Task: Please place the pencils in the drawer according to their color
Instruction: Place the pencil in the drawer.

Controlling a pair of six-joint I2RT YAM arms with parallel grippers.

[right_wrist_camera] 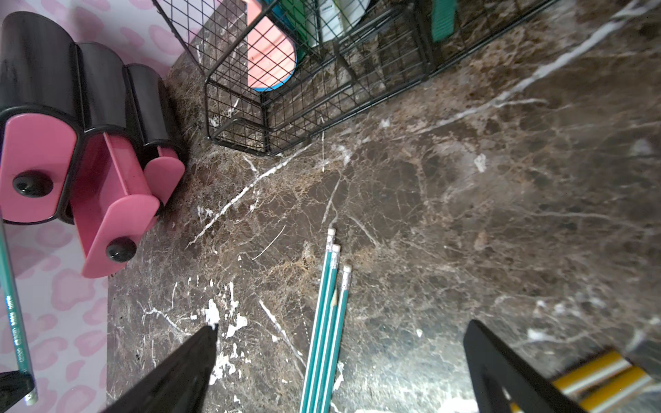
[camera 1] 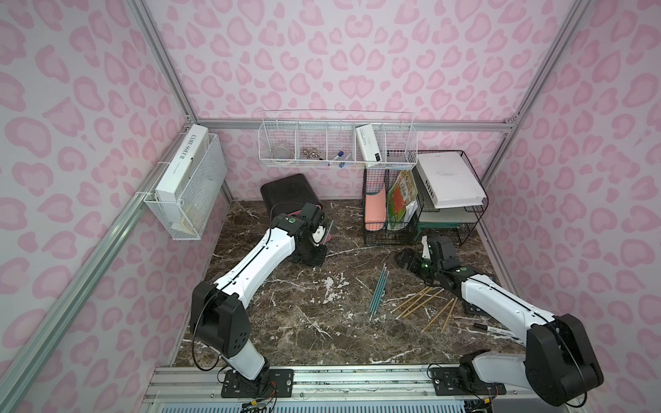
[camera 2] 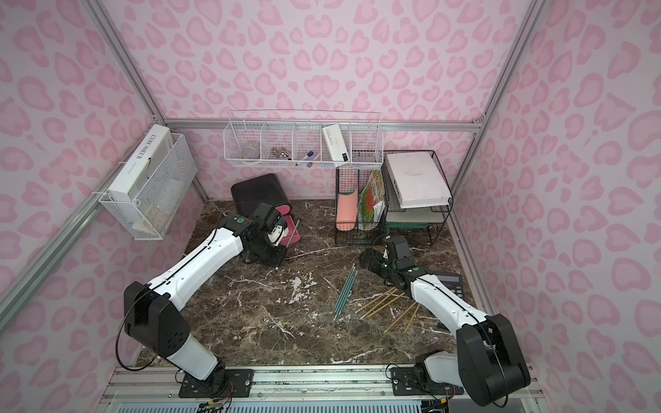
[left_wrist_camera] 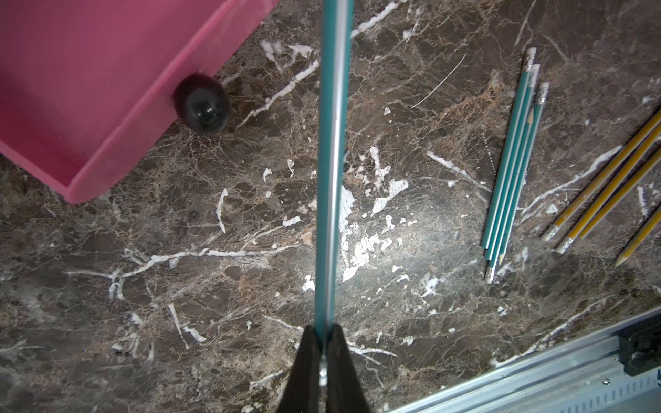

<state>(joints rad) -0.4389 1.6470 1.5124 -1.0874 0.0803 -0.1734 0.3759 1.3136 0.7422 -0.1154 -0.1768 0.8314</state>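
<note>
A black wire rack (camera 1: 375, 232) stands on the marble tabletop (camera 1: 286, 321) below a white wall basket (camera 1: 313, 137).

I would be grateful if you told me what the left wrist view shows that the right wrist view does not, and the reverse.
Only the left wrist view: the left gripper plainly shut on the held teal pencil, and the metal rail. Only the right wrist view: the black cabinet, the black wire rack, and the right gripper with its jaws wide open. Both: the pulled-out pink drawer with its black knob, the loose teal pencils, the yellow pencils, and the held pencil itself.
</note>
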